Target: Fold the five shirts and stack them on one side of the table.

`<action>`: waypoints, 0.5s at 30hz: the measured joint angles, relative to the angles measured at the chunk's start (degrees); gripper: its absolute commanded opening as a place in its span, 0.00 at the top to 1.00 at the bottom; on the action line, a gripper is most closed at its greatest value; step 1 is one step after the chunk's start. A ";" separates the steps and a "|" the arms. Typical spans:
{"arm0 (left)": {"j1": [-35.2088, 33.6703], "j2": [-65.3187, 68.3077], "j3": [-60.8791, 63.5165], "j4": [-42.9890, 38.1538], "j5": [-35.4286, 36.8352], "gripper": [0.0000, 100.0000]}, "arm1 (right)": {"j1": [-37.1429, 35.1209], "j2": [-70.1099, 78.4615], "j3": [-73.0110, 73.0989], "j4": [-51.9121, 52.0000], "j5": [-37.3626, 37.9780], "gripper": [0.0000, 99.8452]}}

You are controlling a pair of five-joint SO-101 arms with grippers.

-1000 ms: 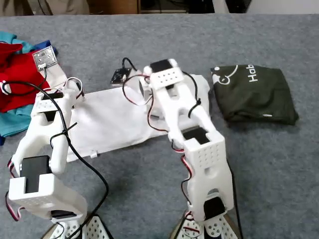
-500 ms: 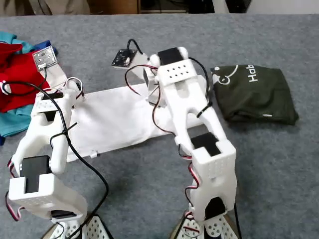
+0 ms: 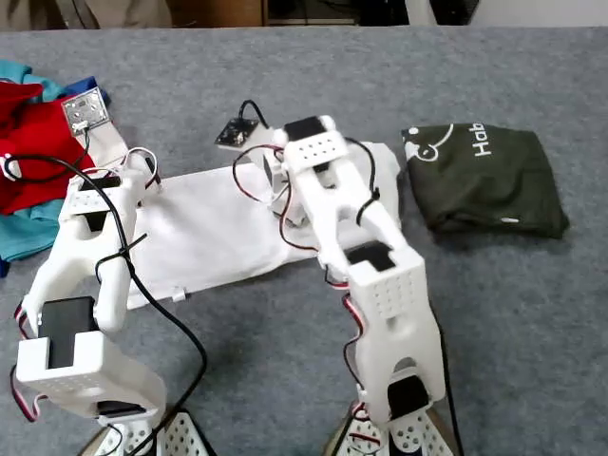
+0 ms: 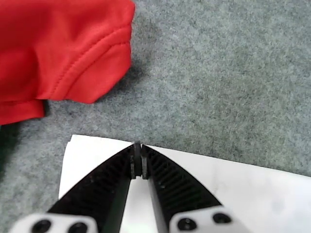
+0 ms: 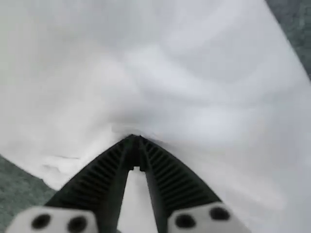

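Observation:
A white shirt [image 3: 209,233] lies flat across the middle of the grey table. My left gripper [image 3: 142,173] sits at its far left corner. In the left wrist view the left gripper [image 4: 137,159] is shut on the edge of the white shirt [image 4: 252,189]. My right gripper [image 3: 277,180] is down on the shirt's right part. In the right wrist view the right gripper [image 5: 134,145] is shut, pinching puckered cloth of the white shirt [image 5: 194,73]. A folded dark green shirt [image 3: 484,180] rests at the right.
A red shirt [image 3: 28,152] lies heaped on a teal shirt [image 3: 24,237] at the left edge, with a bit of blue cloth [image 3: 85,87] behind. The red shirt [image 4: 58,48] is close beyond the left gripper. Bare grey table [image 3: 285,66] stretches along the far side.
The right arm swung up and toward the far side half a second ago, then came back down onto the white shirt. The left arm has kept still.

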 measured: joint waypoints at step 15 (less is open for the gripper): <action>-0.44 0.00 0.00 0.00 0.00 0.98 | 6.24 1.05 -33.67 13.80 -9.85 1.00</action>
